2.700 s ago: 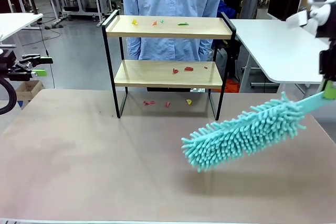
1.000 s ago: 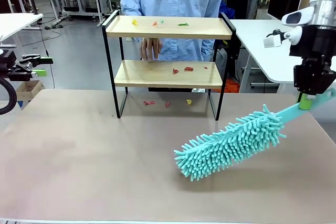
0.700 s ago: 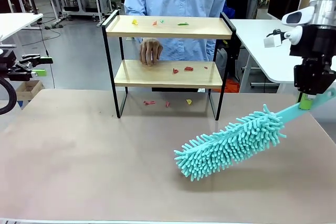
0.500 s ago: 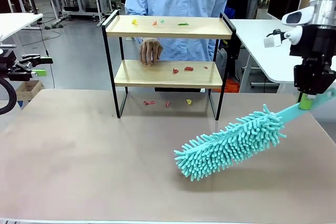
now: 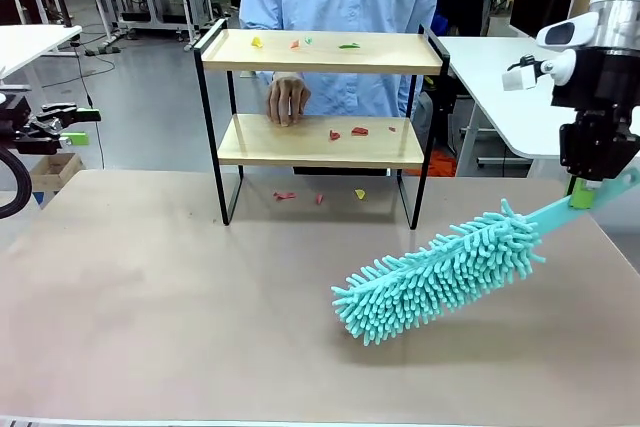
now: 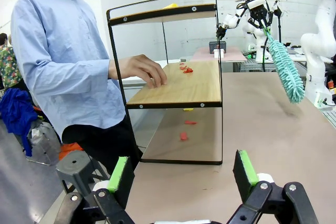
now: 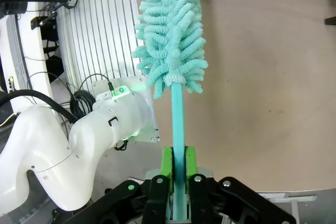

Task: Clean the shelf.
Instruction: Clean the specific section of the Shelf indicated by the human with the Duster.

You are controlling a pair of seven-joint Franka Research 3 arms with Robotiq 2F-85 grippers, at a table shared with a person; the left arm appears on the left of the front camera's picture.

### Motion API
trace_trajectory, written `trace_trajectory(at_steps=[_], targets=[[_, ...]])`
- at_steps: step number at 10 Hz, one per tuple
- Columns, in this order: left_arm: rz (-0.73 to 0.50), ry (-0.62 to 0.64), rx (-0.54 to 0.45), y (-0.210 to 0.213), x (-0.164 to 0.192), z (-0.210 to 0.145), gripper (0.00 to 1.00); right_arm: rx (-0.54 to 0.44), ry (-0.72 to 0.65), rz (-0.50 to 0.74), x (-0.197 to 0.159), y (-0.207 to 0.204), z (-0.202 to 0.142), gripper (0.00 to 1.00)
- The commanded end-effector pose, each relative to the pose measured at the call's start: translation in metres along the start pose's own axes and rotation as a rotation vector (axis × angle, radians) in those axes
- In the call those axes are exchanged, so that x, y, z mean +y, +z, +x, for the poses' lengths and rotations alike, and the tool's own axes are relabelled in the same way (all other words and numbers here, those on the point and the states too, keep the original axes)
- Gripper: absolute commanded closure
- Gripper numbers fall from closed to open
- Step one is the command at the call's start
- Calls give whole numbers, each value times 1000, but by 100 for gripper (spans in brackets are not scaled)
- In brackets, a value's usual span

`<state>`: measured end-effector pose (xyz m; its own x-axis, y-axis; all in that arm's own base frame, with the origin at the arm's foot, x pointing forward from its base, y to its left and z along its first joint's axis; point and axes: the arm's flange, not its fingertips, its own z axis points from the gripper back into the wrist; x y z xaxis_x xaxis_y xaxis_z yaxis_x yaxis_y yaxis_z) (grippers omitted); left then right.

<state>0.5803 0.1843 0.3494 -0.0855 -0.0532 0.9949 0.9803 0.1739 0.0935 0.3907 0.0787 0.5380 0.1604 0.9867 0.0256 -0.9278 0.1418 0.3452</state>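
While the right claw [image 5: 584, 193] is clamped tight on the thin handle of a teal fluffy duster [image 5: 440, 272], its green pads [image 7: 167, 162] pressing the handle from both sides, the duster's head hangs slanted low over the brown surface [image 5: 150, 297]. The head lies down and toward the robot's left from the claw, well short of the shelf [image 5: 265, 145]. Whether its lowest strands touch the surface cannot be told. The shelf stands at the far middle of the surface, its black legs on the brown top, with a person in a light blue shirt right behind it. Small coloured scraps [image 5: 300, 43], yellow, red and green, lie in a loose row on the upper board. A few red bits [image 5: 350, 132] lie on the right half of the lower board. More red and yellow pieces [image 5: 320, 197] lie on the surface beneath the shelf, between its legs. The person's hand [image 5: 288, 100] reaches in from behind, fingertips resting on the left part of the lower board, apart from the red bits. The left claw [image 5: 78, 125] sits at the far left, off to the side of the surface and well apart from the shelf. Its jaws are spread wide with nothing between them, and in the left wrist view the shelf is seen side-on beyond its two green fingertips [image 6: 118, 174].
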Motion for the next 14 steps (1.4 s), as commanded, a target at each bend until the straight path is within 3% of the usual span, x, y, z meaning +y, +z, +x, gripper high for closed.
trace_trajectory(at_steps=[1,2,4,6,9,12,14], targets=[[-1,-11,1,-1,0,3,0,0,4,-2,3,3,-2,88],[-1,-11,1,-1,0,3,0,0,0,0,0,0,0,88],[-1,-11,1,-1,0,3,0,-139,-160,-13,15,14,13,88],[-1,-11,1,-1,0,3,0,-292,-222,-86,53,28,28,88],[-1,-11,1,-1,0,3,0,-486,-415,-92,106,35,64,88],[-1,-11,1,-1,0,3,0,-538,-770,-213,136,26,110,88],[-1,-11,1,-1,0,3,0,-655,-873,-285,138,14,133,88]])
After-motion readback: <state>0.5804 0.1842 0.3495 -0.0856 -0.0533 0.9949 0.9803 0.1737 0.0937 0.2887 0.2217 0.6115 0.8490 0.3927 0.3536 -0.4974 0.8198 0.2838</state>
